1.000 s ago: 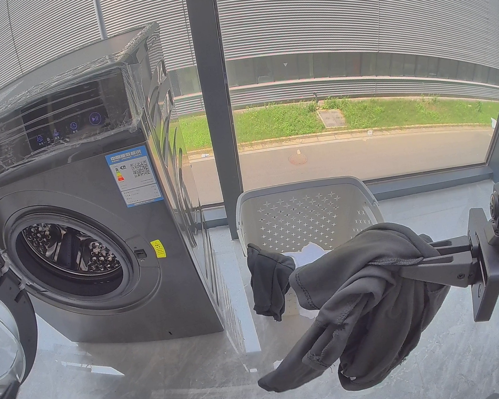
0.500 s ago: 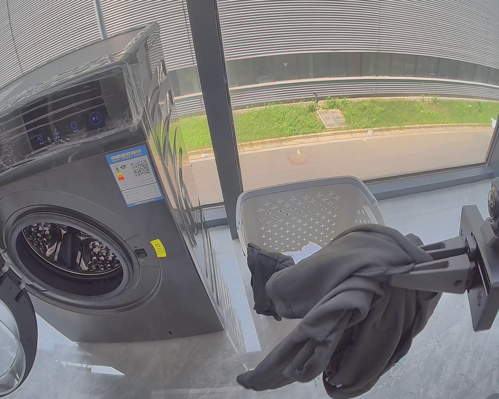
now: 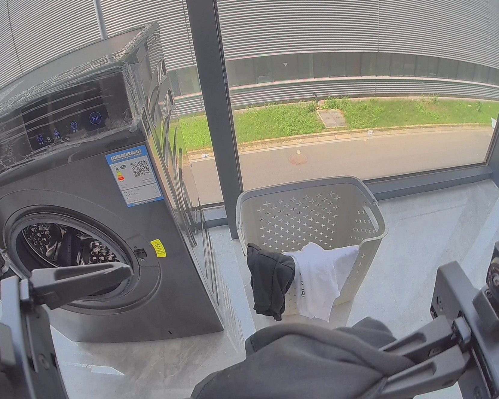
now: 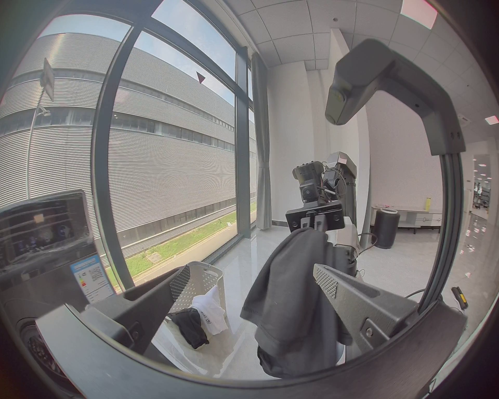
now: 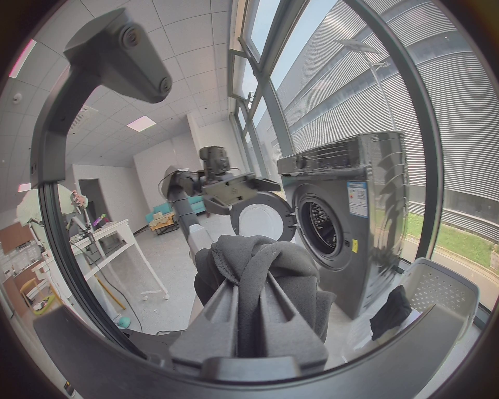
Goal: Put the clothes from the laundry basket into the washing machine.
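The right fingers are clamped on a grey garment, which bunches over their tips and reaches just beside one tip of the left fingers. Those are spread wide with nothing between them (the washing machine, door open, stands beyond). Well beyond the right fingers, the laundry basket carries a black garment and a white garment over its near rim.

grey garment bunched, pinched in right gripper, off the floor at 6 o'clock. white star-perforated laundry basket upright at centre; black garment and white garment draped over its near rim. grey washing machine at 9 o'clock, door open.
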{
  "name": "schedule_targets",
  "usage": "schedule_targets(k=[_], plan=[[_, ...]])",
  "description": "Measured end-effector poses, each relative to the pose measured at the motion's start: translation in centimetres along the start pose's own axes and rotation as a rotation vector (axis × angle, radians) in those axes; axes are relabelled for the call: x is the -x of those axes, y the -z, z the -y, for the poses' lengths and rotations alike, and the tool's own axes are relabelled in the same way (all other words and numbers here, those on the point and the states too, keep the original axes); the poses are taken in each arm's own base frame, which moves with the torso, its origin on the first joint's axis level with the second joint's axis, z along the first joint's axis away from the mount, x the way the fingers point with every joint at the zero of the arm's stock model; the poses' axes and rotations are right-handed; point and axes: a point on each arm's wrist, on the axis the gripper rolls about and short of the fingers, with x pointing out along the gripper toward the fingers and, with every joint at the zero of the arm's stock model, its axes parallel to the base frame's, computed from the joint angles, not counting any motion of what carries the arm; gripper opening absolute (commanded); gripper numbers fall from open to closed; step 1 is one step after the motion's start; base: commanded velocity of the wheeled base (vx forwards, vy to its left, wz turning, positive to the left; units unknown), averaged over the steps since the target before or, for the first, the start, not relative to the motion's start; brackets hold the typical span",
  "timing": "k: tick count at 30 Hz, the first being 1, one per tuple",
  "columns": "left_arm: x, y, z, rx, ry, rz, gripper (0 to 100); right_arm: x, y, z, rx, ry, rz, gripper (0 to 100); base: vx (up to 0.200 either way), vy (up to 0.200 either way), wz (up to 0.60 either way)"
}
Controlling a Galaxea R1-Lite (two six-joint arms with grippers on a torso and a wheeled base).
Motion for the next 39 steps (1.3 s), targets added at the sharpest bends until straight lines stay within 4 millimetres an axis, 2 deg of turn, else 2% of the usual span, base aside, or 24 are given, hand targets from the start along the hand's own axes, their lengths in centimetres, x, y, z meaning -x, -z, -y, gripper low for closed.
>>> schedule_targets(k=[5, 11, 39], plan=[[-1.8, 1.7, 0.0, 0.021, 0.101, -0.038, 100, -1.0, -0.2, -0.8, 0.008, -0.054, -0.008, 0, 0.0, 0.0, 0.0], [-2.2, 3.2, 0.3, 0.042, 0.146, -0.083, 100, -1.7, -0.6, -1.0, 0.014, -0.079, -0.006, 0, 0.0, 0.0, 0.0], [-2.8, 3.7, 1.5, 0.038, 0.229, -0.085, 100, -3.8, -1.6, -0.9, 0.021, -0.107, 0.001, 0, 0.0, 0.0, 0.0]])
